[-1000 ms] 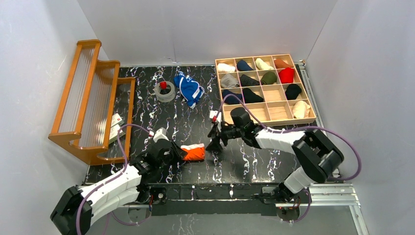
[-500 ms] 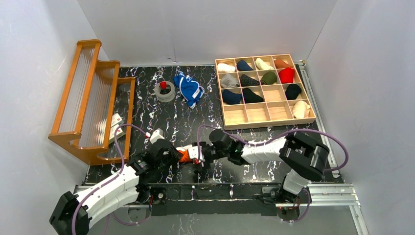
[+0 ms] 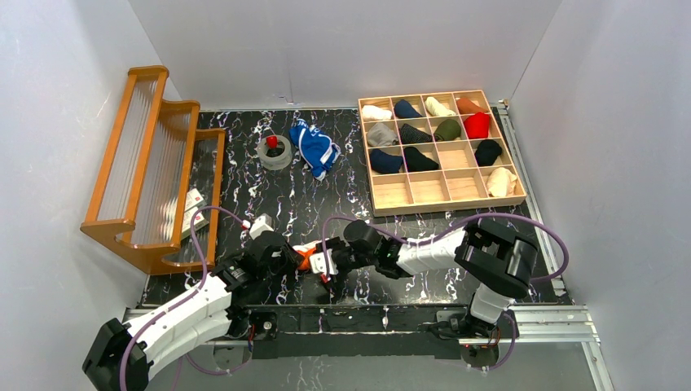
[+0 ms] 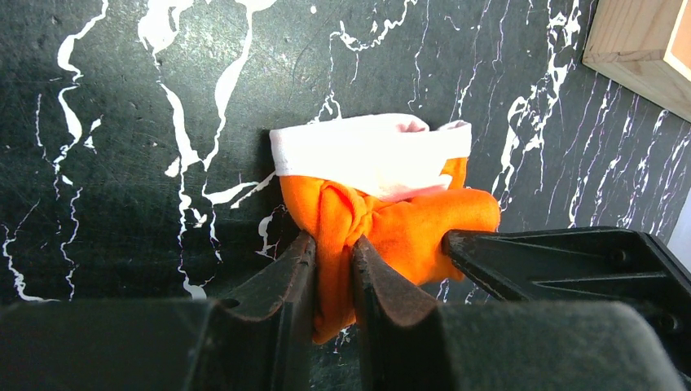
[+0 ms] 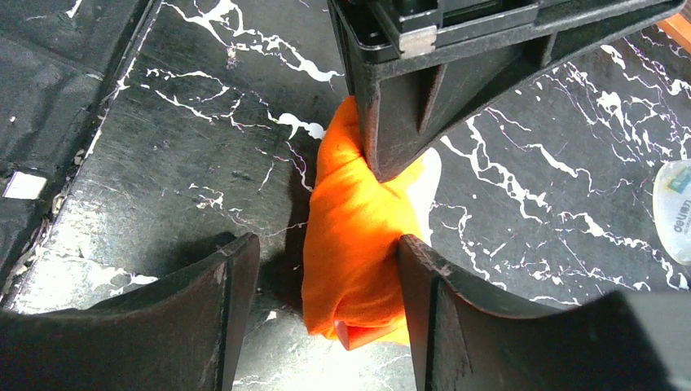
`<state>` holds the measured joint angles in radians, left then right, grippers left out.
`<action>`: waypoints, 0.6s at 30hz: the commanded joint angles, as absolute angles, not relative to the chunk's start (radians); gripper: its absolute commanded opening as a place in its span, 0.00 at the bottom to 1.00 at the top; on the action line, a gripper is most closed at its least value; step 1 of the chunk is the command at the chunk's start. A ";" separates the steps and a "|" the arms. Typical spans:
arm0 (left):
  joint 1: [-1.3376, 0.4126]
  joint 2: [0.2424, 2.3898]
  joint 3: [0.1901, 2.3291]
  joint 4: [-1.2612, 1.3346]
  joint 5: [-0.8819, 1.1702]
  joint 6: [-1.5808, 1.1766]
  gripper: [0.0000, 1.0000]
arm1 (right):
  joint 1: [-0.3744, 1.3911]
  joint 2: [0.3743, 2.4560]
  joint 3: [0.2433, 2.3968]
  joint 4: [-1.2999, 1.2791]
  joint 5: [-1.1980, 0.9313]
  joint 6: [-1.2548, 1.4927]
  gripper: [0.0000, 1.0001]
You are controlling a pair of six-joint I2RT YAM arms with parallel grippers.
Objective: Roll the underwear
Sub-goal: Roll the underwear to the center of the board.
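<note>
**A:** From above, what has changed?

**B:** The right gripper [image 3: 326, 262] has swung over from beside the wooden tray [image 3: 440, 207] to the orange underwear [image 3: 304, 259] at the near edge of the table [image 3: 342, 187]. The blue underwear [image 3: 314, 148] is lying untouched at the back.

**A:** And the left wrist view?

**B:** The left gripper [image 4: 332, 252] is pinching a fold of the orange fabric tight.

**A:** The right wrist?

**B:** Its jaws are straddling the bundle, parted, with one finger touching cloth. It is probably closing in to tighten the roll.

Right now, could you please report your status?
Left pincer shut on orange underwear. Right pincer open, straddling it. Blue underwear crumpled, far back. Pincers close together.
</note>
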<state>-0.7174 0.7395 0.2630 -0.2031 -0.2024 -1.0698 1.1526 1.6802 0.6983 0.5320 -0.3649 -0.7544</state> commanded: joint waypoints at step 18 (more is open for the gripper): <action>-0.721 0.743 0.273 -0.300 -0.230 -1.033 0.09 | 1.173 1.675 0.737 0.590 -0.273 -0.792 0.68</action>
